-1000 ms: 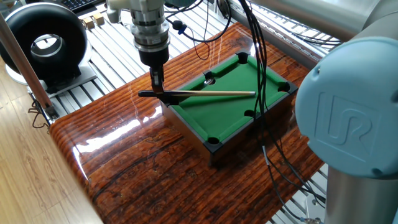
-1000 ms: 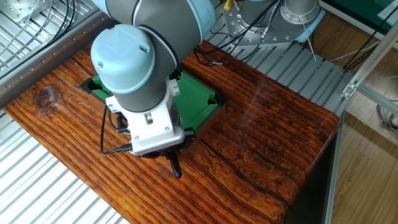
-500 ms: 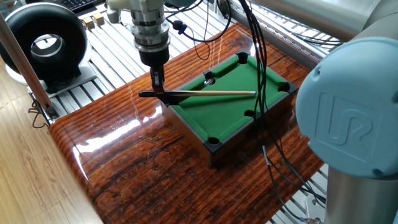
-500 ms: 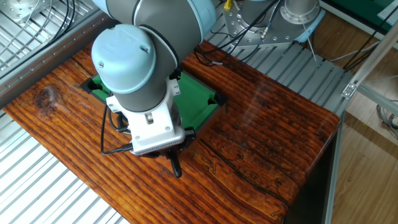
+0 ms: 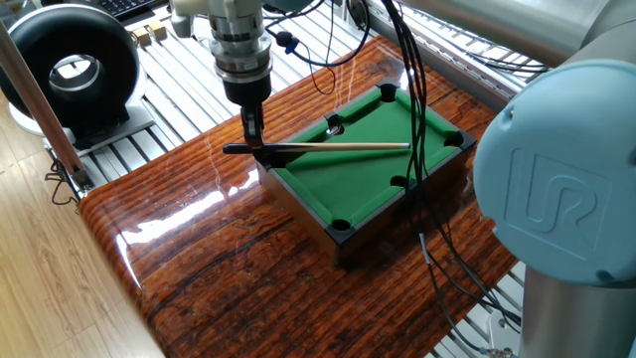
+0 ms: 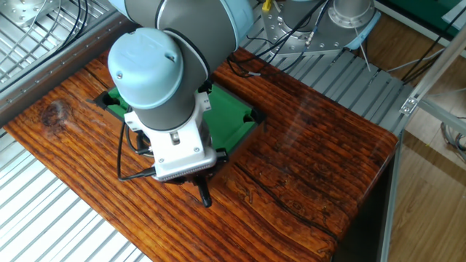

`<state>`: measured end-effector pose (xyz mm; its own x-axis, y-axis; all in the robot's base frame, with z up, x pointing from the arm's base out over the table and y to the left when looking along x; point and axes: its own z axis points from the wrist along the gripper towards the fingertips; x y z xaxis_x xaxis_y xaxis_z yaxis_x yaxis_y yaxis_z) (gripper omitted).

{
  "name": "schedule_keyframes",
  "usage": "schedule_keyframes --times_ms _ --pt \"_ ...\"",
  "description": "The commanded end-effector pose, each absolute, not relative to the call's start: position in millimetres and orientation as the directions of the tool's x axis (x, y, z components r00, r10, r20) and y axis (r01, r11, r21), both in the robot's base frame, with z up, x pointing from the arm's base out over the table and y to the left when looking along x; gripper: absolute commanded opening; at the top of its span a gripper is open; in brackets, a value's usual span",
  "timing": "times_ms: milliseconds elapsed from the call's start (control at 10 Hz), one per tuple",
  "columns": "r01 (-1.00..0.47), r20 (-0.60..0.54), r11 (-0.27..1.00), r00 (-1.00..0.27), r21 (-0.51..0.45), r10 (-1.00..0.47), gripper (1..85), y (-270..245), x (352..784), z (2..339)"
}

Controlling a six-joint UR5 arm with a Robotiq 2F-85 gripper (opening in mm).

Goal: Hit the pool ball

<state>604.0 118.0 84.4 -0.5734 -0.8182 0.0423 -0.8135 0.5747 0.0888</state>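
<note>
A small pool table (image 5: pixel 366 169) with green felt and black pocket corners stands on the wooden tabletop. My gripper (image 5: pixel 254 139) hangs at its near-left edge, shut on a thin cue stick (image 5: pixel 338 148). The cue lies level across the felt, its black butt sticking out to the left and its pale tip near the far rail. No red pool ball shows clearly; something small and shiny sits by the far-left pocket (image 5: pixel 334 127). In the other fixed view the arm covers most of the pool table (image 6: pixel 237 116), and the cue's black butt sticks out from under the gripper.
The glossy wooden tabletop (image 5: pixel 219 249) rests on metal slats. A black round device (image 5: pixel 72 72) stands at the far left, off the table. Black cables (image 5: pixel 422 199) hang across the pool table's right side. The arm's large base joint (image 5: pixel 556 189) fills the right foreground.
The gripper and cue have crept very slightly to the right along the felt. Nothing else has moved.
</note>
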Motion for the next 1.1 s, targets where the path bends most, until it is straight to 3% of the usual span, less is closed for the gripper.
schedule_keyframes --times_ms 0,300,1000 --pt "-0.818 0.047 0.570 -0.568 0.070 -0.821 1.0 110 611 92" --pt "-0.849 0.040 0.527 -0.526 0.033 -0.849 1.0 99 617 91" --pt "-0.774 0.043 0.633 -0.632 0.007 -0.773 1.0 46 620 101"
